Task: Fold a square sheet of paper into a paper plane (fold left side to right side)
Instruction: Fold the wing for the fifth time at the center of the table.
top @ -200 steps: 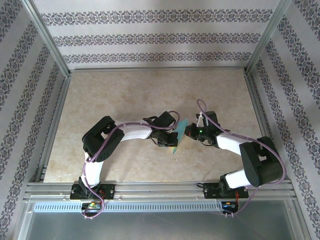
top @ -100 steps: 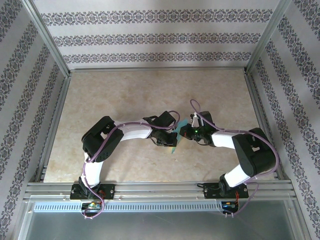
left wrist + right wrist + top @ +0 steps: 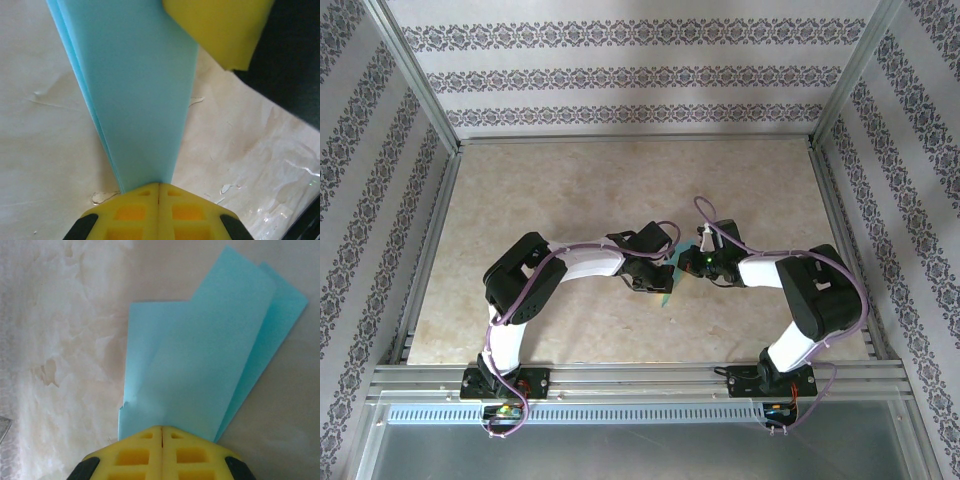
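L grip (image 3: 159, 194): jaws closed, pinching plane (image 3: 135, 90) at narrow end
R grip (image 3: 162, 436): jaws closed on plane, layers fan out ahead

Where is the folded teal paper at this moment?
In the top view the folded teal paper is over the table centre, between the arm tips; wrist views show it pinched by the shut left end effector and right end effector.

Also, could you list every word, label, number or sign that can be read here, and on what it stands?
No text can be read anywhere. The folded teal-blue paper is plain, the left gripper and the right gripper show bare yellow foam, and the striped wallpaper carries only ornament, no letters.
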